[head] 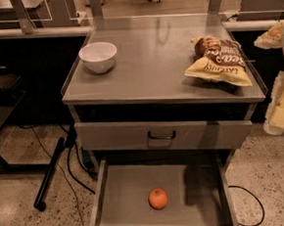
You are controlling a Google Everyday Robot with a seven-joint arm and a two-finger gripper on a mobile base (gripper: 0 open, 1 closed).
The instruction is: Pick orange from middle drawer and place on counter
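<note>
The orange (158,198) lies on the grey floor of the middle drawer (123,190), which is pulled open at the bottom of the view. The fruit is near the drawer's centre, towards the front. The counter (153,65) is the steel top of the cabinet above. My gripper (282,111) shows as pale parts at the right edge, beside the cabinet's right side above the height of the counter top. It is well above and to the right of the orange and holds nothing that I can see.
A white bowl (98,56) stands on the counter's left side. A yellow and brown chip bag (217,60) lies on its right side. The upper drawer front with a black handle (161,135) is shut. A black pole and cables (49,177) lie on the floor to the left.
</note>
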